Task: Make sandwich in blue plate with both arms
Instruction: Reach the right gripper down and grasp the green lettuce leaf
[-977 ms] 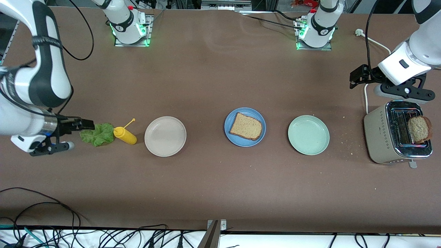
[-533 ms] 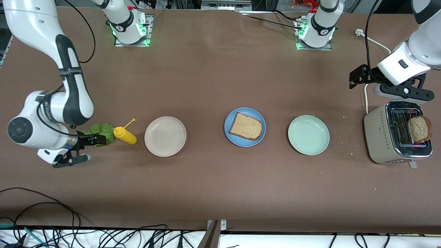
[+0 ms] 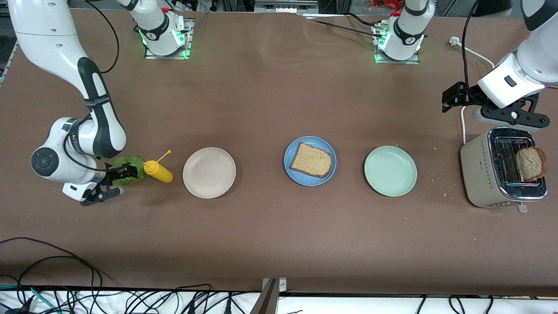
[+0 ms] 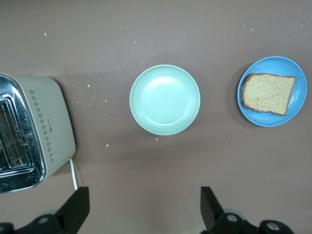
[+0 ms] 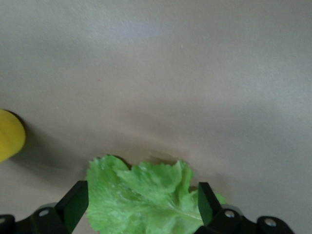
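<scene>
Toward the right arm's end of the table, the right gripper point(image 3: 114, 182) is seen low over the lettuce leaf point(image 3: 129, 167), its fingers spread wide with the leaf between them and nothing yet gripped. The leaf point(image 5: 146, 202) lies flat on the tabletop, just beside a yellow squeeze bottle point(image 3: 158, 171). Thin, soft and easily torn, it is probably best pinched at its edge and lifted gently. A beige plate point(image 3: 209, 172) sits next, then the blue plate point(image 3: 310, 161) at mid-table, one bread slice point(image 3: 311, 159) lying in it. A pale green plate point(image 3: 390, 170) follows. Near the edge at the left arm's end, a second slice point(image 3: 530, 163) stands in the toaster point(image 3: 502, 168). The left gripper point(image 4: 144, 209) is held wide open and empty above the table beside the toaster, apparently waiting.
</scene>
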You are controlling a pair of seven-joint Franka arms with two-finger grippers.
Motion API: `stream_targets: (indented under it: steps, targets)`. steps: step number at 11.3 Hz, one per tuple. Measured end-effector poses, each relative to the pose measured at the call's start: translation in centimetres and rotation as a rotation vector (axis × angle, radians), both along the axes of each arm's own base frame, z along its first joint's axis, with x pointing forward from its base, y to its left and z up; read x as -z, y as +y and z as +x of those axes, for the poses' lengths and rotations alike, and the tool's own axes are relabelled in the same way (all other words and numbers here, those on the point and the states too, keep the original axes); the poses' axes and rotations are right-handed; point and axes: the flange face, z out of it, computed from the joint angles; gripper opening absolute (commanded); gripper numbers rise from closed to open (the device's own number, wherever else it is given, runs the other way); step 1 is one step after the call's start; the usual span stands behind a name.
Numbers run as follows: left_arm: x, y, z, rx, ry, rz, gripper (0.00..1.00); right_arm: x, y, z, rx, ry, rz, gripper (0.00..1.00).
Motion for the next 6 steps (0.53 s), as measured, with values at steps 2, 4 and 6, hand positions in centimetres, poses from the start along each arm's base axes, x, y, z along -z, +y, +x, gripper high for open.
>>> stream_targets:
  steps: [2,4,6]
  targets:
    - [0.0,0.0,0.0,0.0,0.001,0.0,1.0,0.5,-1.1,-0.7,-0.012,0.013,0.003,0.96]
    - [0.0,0.0,0.0,0.0,0.001,0.0,1.0,1.2,-1.8,-1.2,-0.018,0.002,0.002,0.68]
    - [0.0,0.2,0.0,-0.004,0.002,0.0,1.0,1.7,-1.9,-1.5,-0.024,0.004,0.002,0.23]
